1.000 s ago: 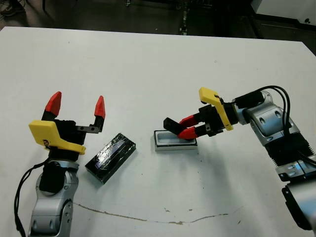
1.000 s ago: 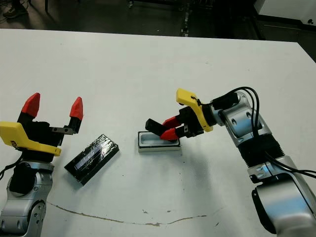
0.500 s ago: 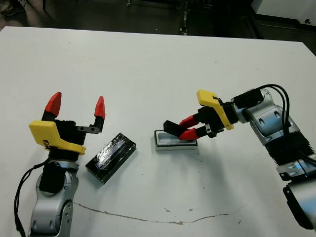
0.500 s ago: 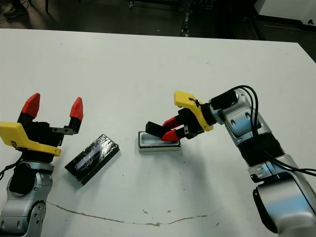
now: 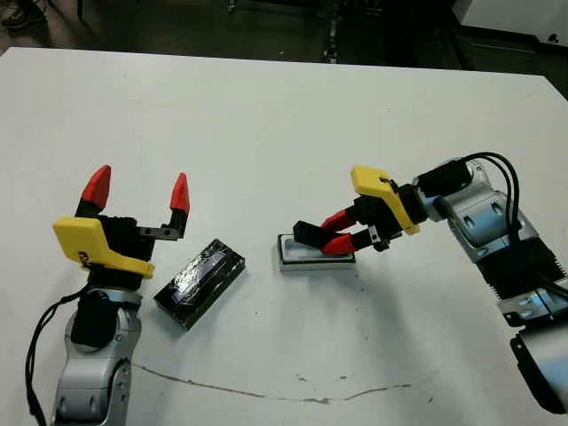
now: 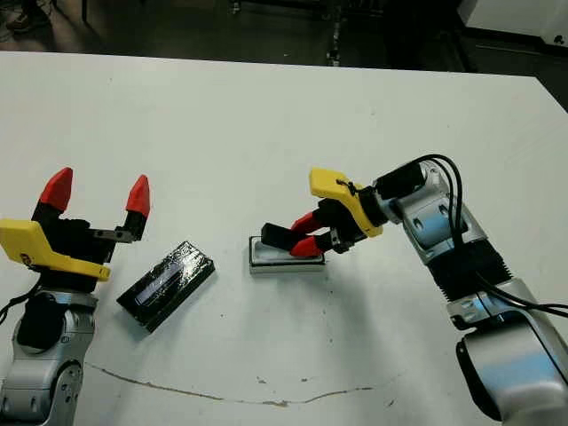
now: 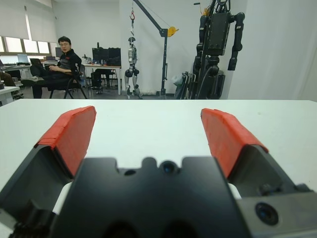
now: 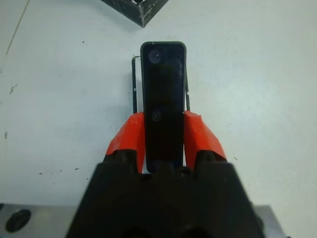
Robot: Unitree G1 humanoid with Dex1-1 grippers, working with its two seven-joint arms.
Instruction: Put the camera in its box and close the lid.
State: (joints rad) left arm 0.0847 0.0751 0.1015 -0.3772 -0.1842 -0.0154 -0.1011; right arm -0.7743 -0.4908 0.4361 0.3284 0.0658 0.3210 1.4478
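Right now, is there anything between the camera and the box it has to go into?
Nothing visible. The right gripper holds the camera directly above the box, whose white inside shows no other object. The lid lies apart on the table, on the box's left, beside the open left gripper.

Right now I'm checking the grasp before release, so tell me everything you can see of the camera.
The camera is a thin, flat, matte-black oblong slab with rounded corners; a small round lens sits near its far end and another small round mark near mid-length. The right hand grips its near end, a red finger pressed to each long side. It juts forward, tilted, above the box. Whether its free end touches the box cannot be told.
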